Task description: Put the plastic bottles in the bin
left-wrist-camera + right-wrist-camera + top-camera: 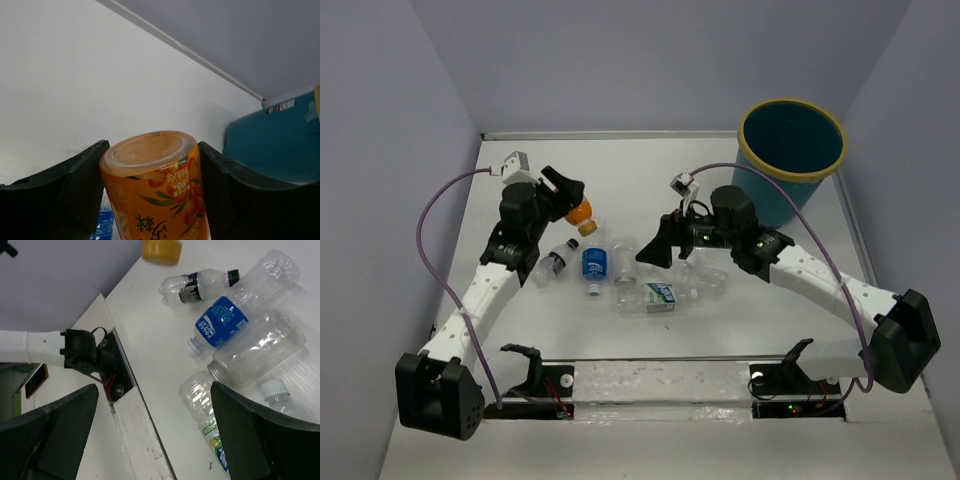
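Got small orange plastic bottle point(155, 195) pinched across body in left gripper point(152, 150) — probably light, slick, squishy; right gripper point(154, 390) spread wide, empty.

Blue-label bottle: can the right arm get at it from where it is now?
Probably yes. The blue-label bottle lies uncovered, and the right fingers hang open high to the right of it; clear bottles touching one side may crowd the grip.

White table point(620, 170), pale grey-lilac walls point(620, 60)
3 plain walls enclose the table; a thin raised strip point(610, 133) edges its far side.
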Robot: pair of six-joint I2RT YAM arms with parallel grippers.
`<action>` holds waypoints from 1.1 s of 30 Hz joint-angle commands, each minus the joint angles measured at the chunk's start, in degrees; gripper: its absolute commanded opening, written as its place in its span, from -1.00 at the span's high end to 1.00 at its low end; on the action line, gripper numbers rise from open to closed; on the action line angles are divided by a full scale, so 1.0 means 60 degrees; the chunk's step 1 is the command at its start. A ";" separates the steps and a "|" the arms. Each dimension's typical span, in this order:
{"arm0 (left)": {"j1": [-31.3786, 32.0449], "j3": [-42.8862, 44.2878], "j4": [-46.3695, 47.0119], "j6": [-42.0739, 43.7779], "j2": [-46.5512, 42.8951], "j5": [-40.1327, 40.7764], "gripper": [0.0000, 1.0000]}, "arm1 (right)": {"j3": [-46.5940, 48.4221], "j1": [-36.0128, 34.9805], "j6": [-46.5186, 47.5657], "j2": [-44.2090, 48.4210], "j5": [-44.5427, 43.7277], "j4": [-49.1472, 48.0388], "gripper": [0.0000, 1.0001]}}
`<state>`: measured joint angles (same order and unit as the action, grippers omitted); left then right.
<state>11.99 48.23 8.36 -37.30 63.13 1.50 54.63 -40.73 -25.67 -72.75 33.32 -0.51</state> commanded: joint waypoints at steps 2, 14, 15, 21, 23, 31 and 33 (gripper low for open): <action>0.0345 -0.1356 0.0276 -0.0316 -0.1305 -0.2414 -0.29 | 0.1380 -0.0622 0.0323 -0.0982 -0.0908 -0.0324 -0.99; 0.0829 -0.2573 0.1857 -0.1152 -0.2743 -0.3282 -0.29 | 0.2116 -0.1765 -0.0744 -0.2654 -0.1437 -0.1553 -0.99; 0.0829 -0.2676 0.1946 -0.1195 -0.2918 -0.3137 -0.29 | 0.2057 -0.1853 -0.1108 -0.2699 -0.1466 -0.1773 -0.99; 0.0858 -0.3496 0.2561 -0.1781 -0.3650 -0.2931 -0.30 | 0.1472 -0.2176 -0.2166 -0.3123 -0.2036 -0.3531 -0.99; 0.0858 -0.3730 0.2576 -0.1884 -0.3885 -0.2697 -0.30 | 0.1398 -0.2176 -0.2473 -0.3197 -0.2096 -0.3985 -0.99; 0.0858 -0.3922 0.2591 -0.2118 -0.4648 -0.2110 -0.32 | 0.1427 -0.2396 -0.2913 -0.3519 -0.2740 -0.4177 -0.55; 0.0858 -0.3878 0.2562 -0.2089 -0.4678 -0.2095 -0.39 | 0.1398 -0.2484 -0.3001 -0.3505 -0.2799 -0.4250 -0.42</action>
<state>16.91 24.77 19.09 -48.80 36.51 -11.77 63.16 -54.54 -41.87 -93.51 20.08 -21.39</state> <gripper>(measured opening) 0.751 0.761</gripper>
